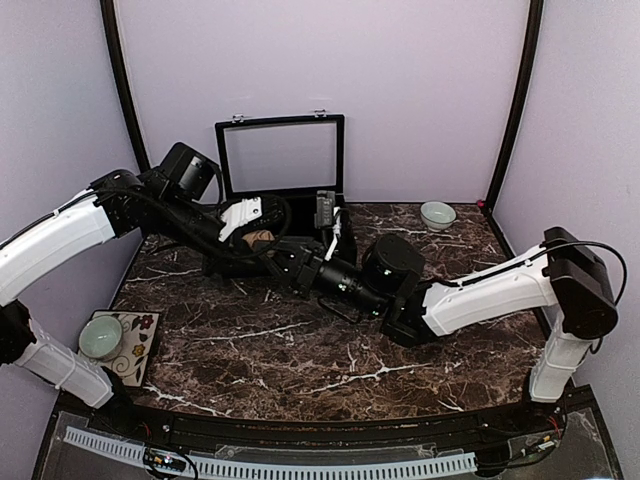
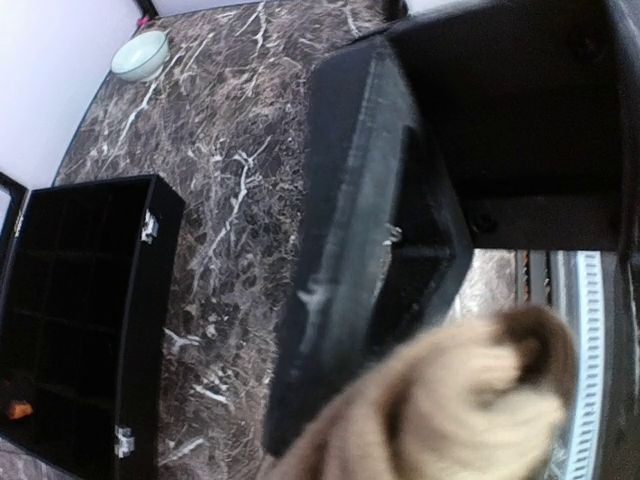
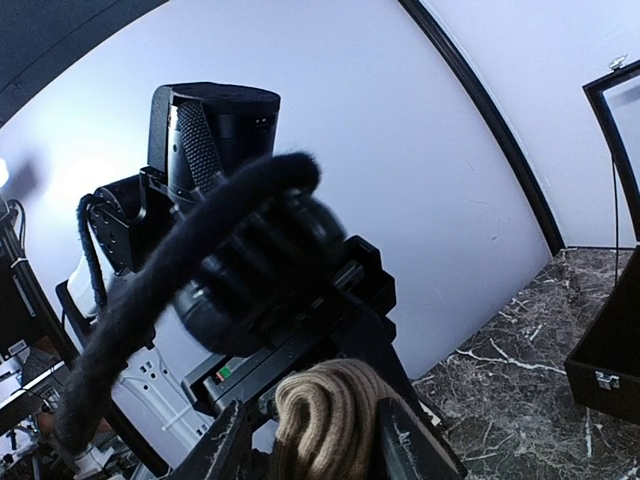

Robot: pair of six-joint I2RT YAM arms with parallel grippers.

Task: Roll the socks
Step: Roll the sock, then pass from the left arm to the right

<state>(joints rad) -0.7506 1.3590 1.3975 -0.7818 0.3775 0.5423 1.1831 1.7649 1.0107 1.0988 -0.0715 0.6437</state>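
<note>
A tan rolled sock (image 1: 262, 240) hangs above the table in front of the black box, between both grippers. My left gripper (image 1: 252, 230) reaches it from the left and my right gripper (image 1: 284, 256) from the right. In the right wrist view the sock roll (image 3: 335, 420) sits squeezed between my right fingers (image 3: 225, 445), with the left wrist close behind it. In the left wrist view the sock (image 2: 450, 400) fills the bottom, blurred, at my left gripper (image 2: 440, 425), whose fingers are hidden by it. The right gripper's black finger (image 2: 370, 250) presses against it.
A black compartment box (image 1: 300, 215) with its lid raised stands at the back centre; it also shows in the left wrist view (image 2: 80, 320). A pale green bowl (image 1: 437, 214) sits at the back right. Another bowl (image 1: 100, 337) rests on a flowered tile at the near left.
</note>
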